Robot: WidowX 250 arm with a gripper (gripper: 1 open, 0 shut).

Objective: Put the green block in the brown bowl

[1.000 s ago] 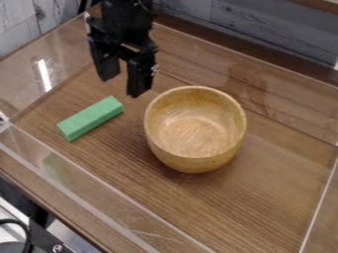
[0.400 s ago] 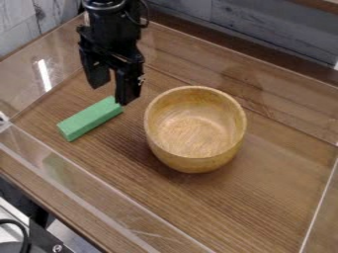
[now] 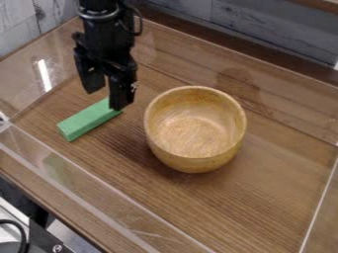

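My claw hangs wide open and empty above the green block, which looks light, stiff and smooth, best pinched across its narrow sides at mid-length.

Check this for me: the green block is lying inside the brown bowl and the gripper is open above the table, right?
Not quite. In the camera view the green block lies on the table left of the brown bowl, which is empty. The gripper is open.

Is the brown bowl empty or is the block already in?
Empty. The brown bowl shows only bare wood inside; the green block lies on the table beside it.
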